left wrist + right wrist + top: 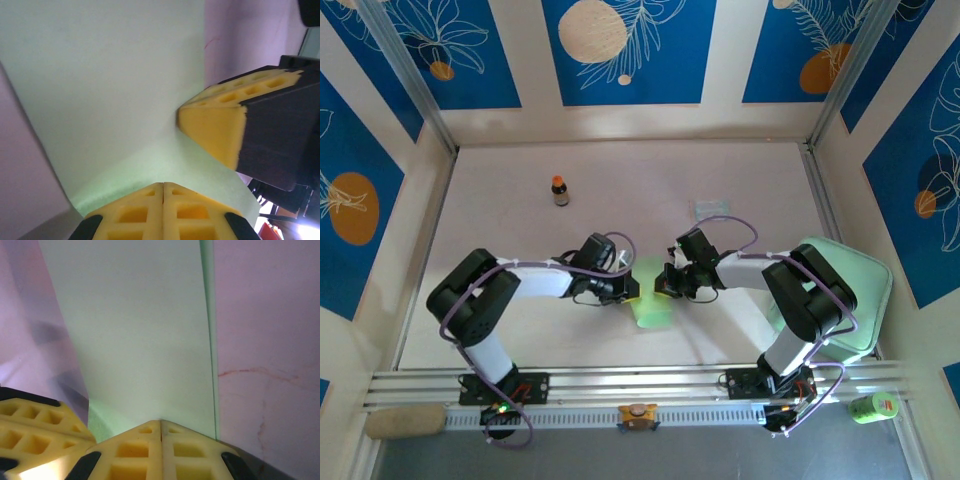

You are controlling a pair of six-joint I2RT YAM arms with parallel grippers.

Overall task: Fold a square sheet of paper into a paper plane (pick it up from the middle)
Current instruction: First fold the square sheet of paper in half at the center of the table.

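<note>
Sheet of paper (651, 308) at centre-front of table (620, 200), between two grippers. Left gripper (632, 289) closed over its left side, right gripper (662, 284) on its right side, tips near each other. Small bottle (560, 190) behind, to left. Clear packet (713, 208) behind right gripper. Tray (865, 285) at table's right edge, partly under right arm.

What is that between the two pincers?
The paper, clearest in the top view: the left pincer and right pincer each reach over it from opposite sides.
</note>
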